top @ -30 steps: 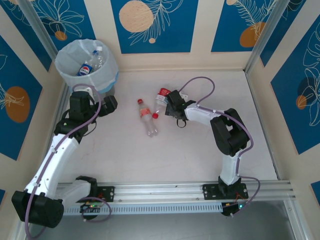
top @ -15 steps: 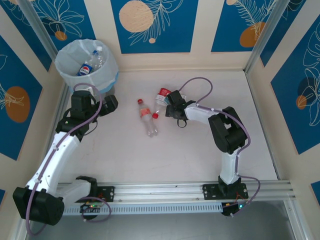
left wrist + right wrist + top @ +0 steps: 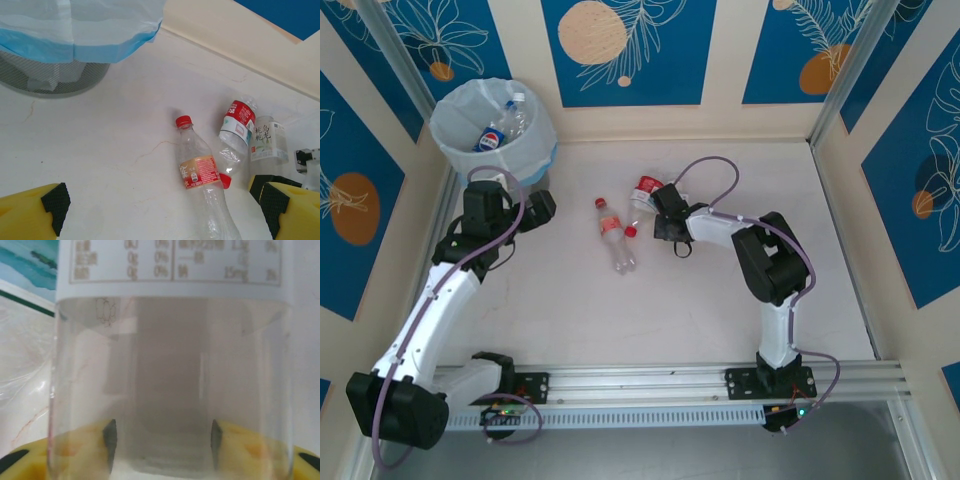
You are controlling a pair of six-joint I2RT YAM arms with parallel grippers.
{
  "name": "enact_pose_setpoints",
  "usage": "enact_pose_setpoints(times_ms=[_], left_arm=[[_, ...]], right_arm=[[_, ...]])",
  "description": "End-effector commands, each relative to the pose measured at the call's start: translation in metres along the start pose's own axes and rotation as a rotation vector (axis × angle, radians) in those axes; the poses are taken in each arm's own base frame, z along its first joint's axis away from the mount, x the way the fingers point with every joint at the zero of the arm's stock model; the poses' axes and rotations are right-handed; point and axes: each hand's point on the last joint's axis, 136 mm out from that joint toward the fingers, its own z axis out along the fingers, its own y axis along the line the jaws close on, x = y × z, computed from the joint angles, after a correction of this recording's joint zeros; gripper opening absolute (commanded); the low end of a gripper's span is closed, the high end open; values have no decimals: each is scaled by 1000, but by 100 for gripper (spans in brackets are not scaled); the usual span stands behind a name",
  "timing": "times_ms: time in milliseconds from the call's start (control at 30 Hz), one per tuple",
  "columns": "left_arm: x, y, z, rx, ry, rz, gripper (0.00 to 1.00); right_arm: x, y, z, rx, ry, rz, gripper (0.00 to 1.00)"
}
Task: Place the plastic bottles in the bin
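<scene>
The bin [image 3: 538,150] stands at the far left corner with plastic bottles [image 3: 500,125] inside it. Three more clear bottles lie mid-table: an orange-labelled one with a red cap [image 3: 200,170], a red-labelled one [image 3: 237,125] and a white-labelled one [image 3: 267,142]. My right gripper [image 3: 658,208] is down on the white-labelled bottle [image 3: 170,365], whose clear body sits between its fingers [image 3: 161,440], with the pads pressed on either side. My left gripper [image 3: 545,208] hovers open beside the bin, left of the bottles, with nothing between its yellow fingers [image 3: 162,205].
The bin's grey mesh wall and blue-banded liner [image 3: 55,75] sit close to my left gripper's far side. Wall panels ring the table on three sides. A metal rail [image 3: 650,385] with both arm bases runs along the near edge.
My right gripper's fingers have closed in on the white-labelled bottle and the arm has lowered slightly. The left arm has barely moved.
</scene>
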Motion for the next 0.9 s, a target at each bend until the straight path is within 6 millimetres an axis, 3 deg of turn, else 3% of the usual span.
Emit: enact_pose_setpoints(times_ms=[0,167,500,667,867], left_arm=[[0,0,1,-6,0,2,99],[0,0,4,-2,4,-1,99],[2,-9,10,43,26,-7,99],[2,-29,11,146,51,12,99],[-1,-62,6,330,54,25,99]], right_arm=[[-12,6,-22,-30,-52,-22,45],[-13,9,-38,-74,-74,-34,39],[-18,14,-80,-185,-161,-21,13],[-20,22,-109,-289,-224,-35,0],[-22,36,-150,-467,-289,-25,0]])
